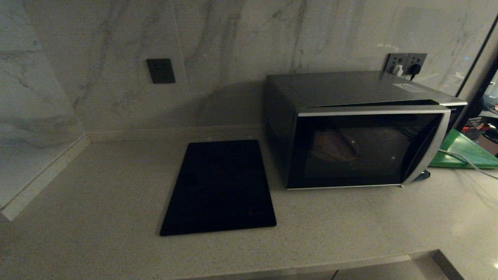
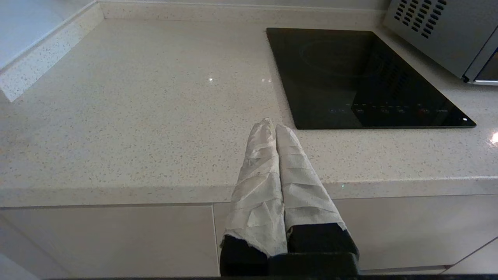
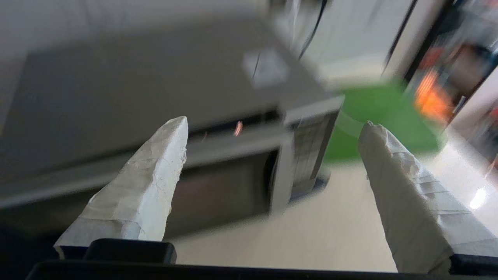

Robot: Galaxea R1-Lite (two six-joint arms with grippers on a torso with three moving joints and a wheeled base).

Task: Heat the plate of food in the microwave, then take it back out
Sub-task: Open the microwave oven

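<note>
The microwave (door slightly ajar) sits at 2 o'clock on the surface; left claw pressed narrow, right claw spread wide.

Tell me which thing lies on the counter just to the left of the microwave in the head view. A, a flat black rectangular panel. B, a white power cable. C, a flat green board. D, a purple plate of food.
A: the flat black panel lies on the counter left of the microwave, while the green board sits on the microwave's right.
</note>
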